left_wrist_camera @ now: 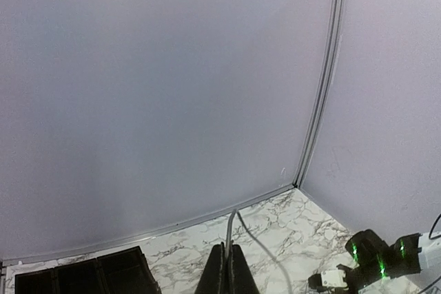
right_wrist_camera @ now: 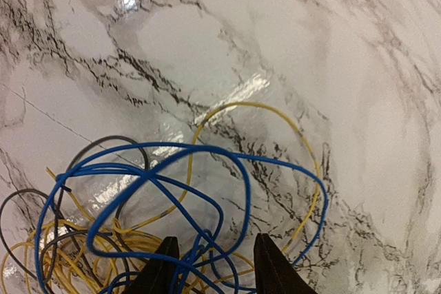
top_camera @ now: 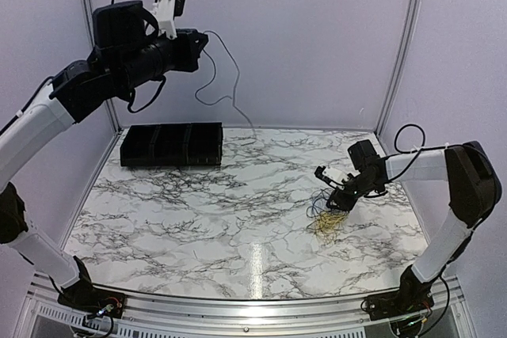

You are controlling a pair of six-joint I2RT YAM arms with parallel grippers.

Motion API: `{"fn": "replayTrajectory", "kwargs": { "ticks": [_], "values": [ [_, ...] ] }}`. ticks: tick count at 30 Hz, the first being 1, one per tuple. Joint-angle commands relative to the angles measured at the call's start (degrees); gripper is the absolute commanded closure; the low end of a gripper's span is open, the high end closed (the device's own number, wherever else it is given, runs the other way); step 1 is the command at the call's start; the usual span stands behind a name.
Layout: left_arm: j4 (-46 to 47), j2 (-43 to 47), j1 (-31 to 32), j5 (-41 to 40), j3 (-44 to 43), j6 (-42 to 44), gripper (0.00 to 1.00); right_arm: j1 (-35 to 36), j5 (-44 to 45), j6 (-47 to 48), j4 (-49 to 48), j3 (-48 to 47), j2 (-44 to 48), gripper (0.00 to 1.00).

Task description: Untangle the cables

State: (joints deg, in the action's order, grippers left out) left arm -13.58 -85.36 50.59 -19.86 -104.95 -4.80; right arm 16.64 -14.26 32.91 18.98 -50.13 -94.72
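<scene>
My left gripper (top_camera: 198,47) is raised high at the back left, shut on a pale whitish cable (top_camera: 231,85) that hangs in the air. In the left wrist view the fingertips (left_wrist_camera: 231,253) pinch this cable (left_wrist_camera: 231,228). The other cables lie tangled (top_camera: 326,218) on the right of the marble table. My right gripper (top_camera: 342,202) is low over that tangle. In the right wrist view it (right_wrist_camera: 215,258) stands open, with blue loops (right_wrist_camera: 172,170) running between the jaws, and yellow (right_wrist_camera: 275,111) and black (right_wrist_camera: 89,146) cables around them.
A black compartment tray (top_camera: 170,144) stands at the back left of the table, also showing at the bottom left of the left wrist view (left_wrist_camera: 83,277). Pale walls close the back and sides. The right arm (left_wrist_camera: 382,259) appears in the left wrist view.
</scene>
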Motion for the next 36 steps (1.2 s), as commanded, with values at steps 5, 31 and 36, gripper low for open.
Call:
{"fn": "replayTrajectory", "kwargs": {
  "ticks": [5,31,36],
  "values": [
    [-1.5,0.8,-0.2,-1.6,8.3,-4.3,1.0,-0.5,-3.2,4.1,13.4,-15.8,7.8,0.46],
    [-5.9,-4.9,-21.3,-6.0,9.4,-9.2,1.0,-0.4,-4.7,7.6,24.1,-27.0,16.9,0.38],
    [-6.2,-7.6,-25.5,-5.6,6.9,-6.5,1.0,-0.4,-5.0,7.7,24.4,-25.8,16.9,0.39]
  ]
}}
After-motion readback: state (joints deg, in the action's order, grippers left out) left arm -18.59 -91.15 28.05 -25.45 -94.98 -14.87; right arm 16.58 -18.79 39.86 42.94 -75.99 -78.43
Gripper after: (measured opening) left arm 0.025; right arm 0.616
